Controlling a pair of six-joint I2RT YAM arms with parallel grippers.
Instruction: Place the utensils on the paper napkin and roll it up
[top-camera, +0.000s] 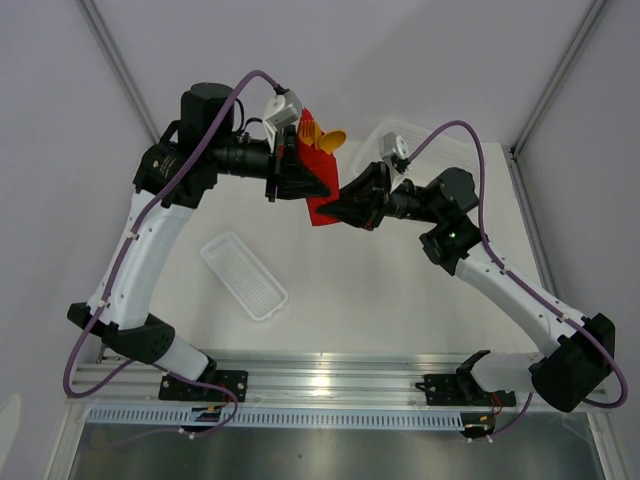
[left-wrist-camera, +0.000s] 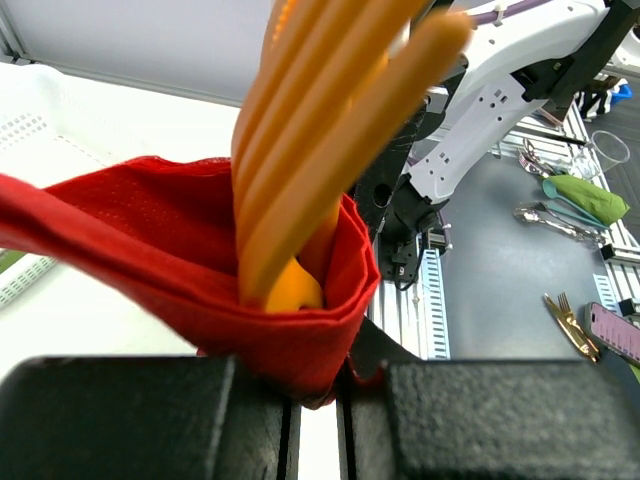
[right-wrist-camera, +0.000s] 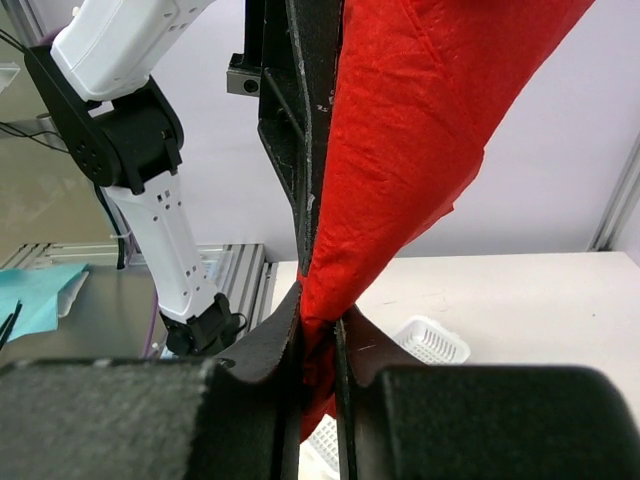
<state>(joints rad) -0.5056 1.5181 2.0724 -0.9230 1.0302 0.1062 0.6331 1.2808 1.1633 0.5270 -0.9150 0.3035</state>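
The left hand (top-camera: 292, 172) is closed narrow on the paper napkin (top-camera: 321, 212), holding it in the air above the table (top-camera: 380, 300). The napkin is wrapped round the utensils (top-camera: 326, 136), whose orange ends stick out of its upper opening. Just right of it, the right hand (top-camera: 347, 203) pinches the napkin's lower end, jaws nearly shut

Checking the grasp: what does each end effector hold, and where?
Both hold the napkin. The left end effector pinches its middle, with the utensils inside. The right end effector pinches its narrow tail.
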